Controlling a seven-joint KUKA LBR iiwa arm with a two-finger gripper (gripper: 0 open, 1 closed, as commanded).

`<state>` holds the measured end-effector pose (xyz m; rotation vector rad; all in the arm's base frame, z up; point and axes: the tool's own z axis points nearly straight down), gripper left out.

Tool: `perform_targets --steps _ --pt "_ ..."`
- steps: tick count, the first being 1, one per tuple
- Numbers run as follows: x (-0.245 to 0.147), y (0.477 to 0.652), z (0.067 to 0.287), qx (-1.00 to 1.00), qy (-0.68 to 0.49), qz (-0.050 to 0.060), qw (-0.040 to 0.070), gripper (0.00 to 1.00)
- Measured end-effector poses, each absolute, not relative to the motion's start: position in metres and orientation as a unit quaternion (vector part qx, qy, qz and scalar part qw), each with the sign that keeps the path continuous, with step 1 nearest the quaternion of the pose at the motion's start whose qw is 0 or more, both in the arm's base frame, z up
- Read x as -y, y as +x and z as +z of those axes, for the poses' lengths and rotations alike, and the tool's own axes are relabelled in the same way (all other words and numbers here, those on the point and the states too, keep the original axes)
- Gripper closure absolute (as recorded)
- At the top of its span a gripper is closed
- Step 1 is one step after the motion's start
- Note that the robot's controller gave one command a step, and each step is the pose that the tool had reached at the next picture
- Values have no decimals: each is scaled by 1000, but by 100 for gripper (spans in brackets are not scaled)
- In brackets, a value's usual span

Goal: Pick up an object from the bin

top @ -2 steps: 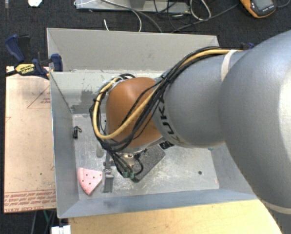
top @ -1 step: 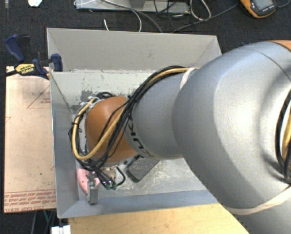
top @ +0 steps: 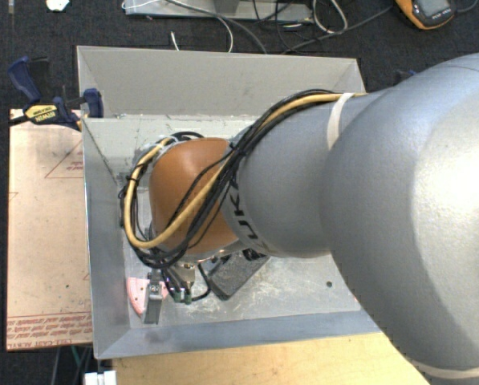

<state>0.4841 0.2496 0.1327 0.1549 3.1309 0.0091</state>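
Gripper [top: 154,298], largely hidden, sits beside pink piece [top: 135,293].

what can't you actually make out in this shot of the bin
Camera view, most of the floor of the bin: covered by the arm and its orange wrist cover.
Lower left, the gripper: crowded by cables, so whether it holds anything is unclear.
Beside it, the pink thing: partly hidden by the gripper, kind unclear.
The dark grey flat thing: its upper part runs under the arm.
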Motion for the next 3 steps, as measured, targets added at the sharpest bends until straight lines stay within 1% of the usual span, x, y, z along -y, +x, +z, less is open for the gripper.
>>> perform_targets --steps 1,2,3 --pt "-249 488 78 -1000 -24 1 -1 0" --pt "-224 482 71 -989 145 4 5 0" --pt "-242 488 77 -1000 3 2 1 100"
